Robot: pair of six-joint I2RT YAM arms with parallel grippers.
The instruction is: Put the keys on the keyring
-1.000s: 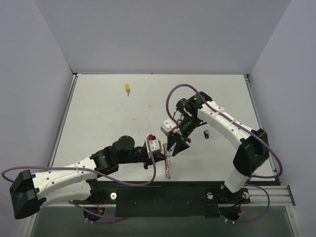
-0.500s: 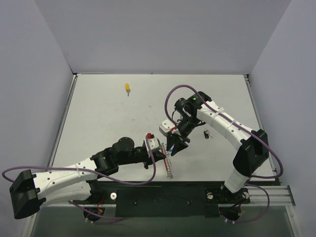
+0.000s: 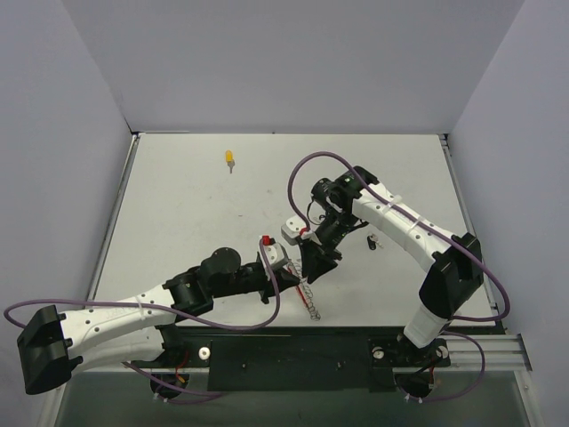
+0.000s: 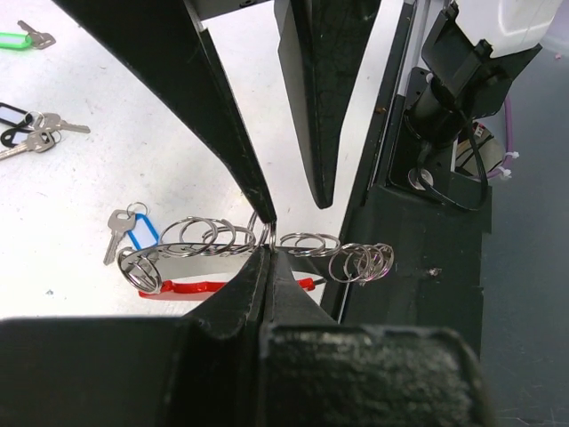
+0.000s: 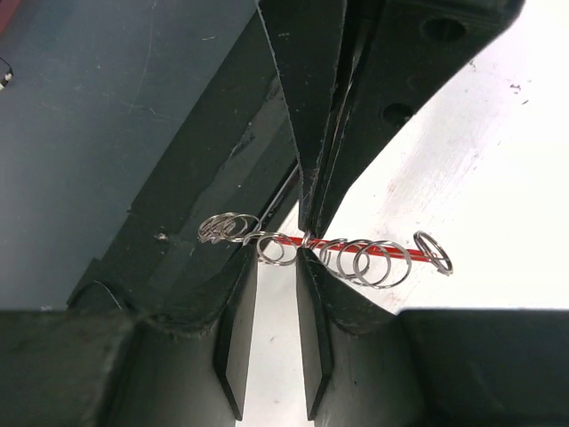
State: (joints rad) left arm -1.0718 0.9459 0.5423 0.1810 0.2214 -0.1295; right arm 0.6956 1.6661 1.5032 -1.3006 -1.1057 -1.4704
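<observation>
Flat white table top (image 3: 178, 222), matt, bordered by a narrow metal rim (image 3: 123, 213) on the left and right sides and by a black strip (image 3: 293, 356) along the near edge. A few dark specks (image 3: 238, 216) on the bare surface.

Lying directly on it:
- Yellow-tagged key (image 3: 230, 158): flat, toward the far left, well apart from all other items.
- Black-tagged keys (image 3: 372, 240): small bunch, flat, right of centre.
- Green-tagged key (image 4: 22, 38): flat, near the black-tagged keys.
- Blue-tagged key (image 4: 132, 233): flat, just beside one end of the keyring (image 4: 213, 253); whether strung on it, not discernible.
</observation>
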